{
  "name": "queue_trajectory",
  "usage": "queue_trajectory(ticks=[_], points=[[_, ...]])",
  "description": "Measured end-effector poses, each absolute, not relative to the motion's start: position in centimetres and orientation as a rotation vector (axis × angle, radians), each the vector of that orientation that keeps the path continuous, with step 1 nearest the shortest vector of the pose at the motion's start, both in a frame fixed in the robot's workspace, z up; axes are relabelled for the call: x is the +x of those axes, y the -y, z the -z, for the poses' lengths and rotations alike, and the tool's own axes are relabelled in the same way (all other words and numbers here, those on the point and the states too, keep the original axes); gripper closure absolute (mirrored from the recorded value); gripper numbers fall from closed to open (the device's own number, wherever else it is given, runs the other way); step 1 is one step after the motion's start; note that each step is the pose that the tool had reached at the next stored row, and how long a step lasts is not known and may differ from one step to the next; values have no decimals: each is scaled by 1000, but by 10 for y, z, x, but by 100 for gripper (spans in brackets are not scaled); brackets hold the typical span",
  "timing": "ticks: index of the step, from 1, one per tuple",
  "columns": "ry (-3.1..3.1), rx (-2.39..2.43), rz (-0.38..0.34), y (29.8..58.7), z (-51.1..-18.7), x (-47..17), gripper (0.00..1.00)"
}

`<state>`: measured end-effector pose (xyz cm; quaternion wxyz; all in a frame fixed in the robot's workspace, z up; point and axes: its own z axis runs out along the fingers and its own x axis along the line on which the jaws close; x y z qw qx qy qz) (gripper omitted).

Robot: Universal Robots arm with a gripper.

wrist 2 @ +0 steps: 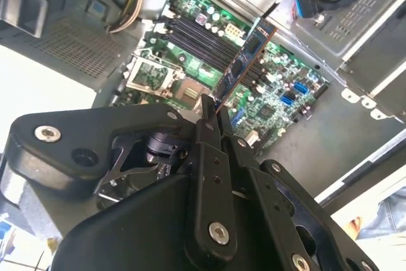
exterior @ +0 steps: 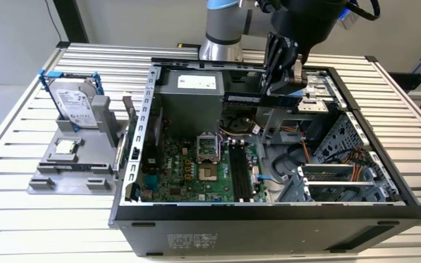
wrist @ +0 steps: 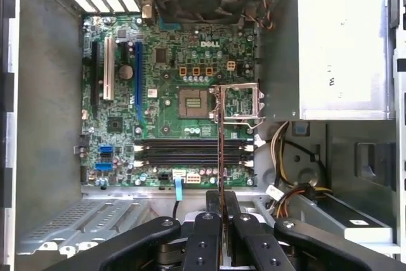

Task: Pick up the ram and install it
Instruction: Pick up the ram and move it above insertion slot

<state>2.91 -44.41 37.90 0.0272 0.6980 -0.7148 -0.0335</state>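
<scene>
The ram [exterior: 249, 99] is a long dark stick with a pale label, and my gripper [exterior: 282, 89] is shut on it near its middle. It hangs level above the open computer case, over the back part of the green motherboard [exterior: 188, 167]. The black memory slots [exterior: 240, 171] lie below it, nearer the front. In the first wrist view the ram [wrist: 220, 150] shows edge-on, crossing the slots [wrist: 184, 153], and runs down into the gripper [wrist: 221, 212]. The second wrist view shows the ram [wrist 2: 244, 61] reaching out from the fingers [wrist 2: 208, 125] over the slots [wrist 2: 196, 37].
The case holds a grey power supply [exterior: 188, 101], an open processor socket [exterior: 208, 147], loose cables [exterior: 298, 156] and a metal drive cage [exterior: 342, 178]. On the exterior view's left, a grey fixture [exterior: 72, 170] carries a hard drive [exterior: 75, 104] and a small silver chip [exterior: 66, 147].
</scene>
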Motion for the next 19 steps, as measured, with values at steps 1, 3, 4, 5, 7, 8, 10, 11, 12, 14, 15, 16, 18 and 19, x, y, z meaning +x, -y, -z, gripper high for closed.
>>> queue_trajectory(ticks=[1,3,4,5,7,8,10,11,12,14,15,16,18,19], points=[[2207,2156,104,444,-379,29,100],[2208,2156,104,445,-379,29,100],[2208,2156,104,445,-379,29,100],[2208,2156,104,445,-379,29,100],[2208,2156,104,445,-379,29,100],[2208,2156,104,445,-379,29,100],[2207,2156,104,445,-379,29,100],[2208,2156,104,445,-379,29,100],[2208,2156,104,445,-379,29,100],[2208,2156,103,445,-379,29,100],[2208,2156,103,445,-379,30,100],[2208,2156,103,445,-379,29,100],[2229,2135,104,445,-379,29,100],[2247,2117,105,445,-379,29,100]])
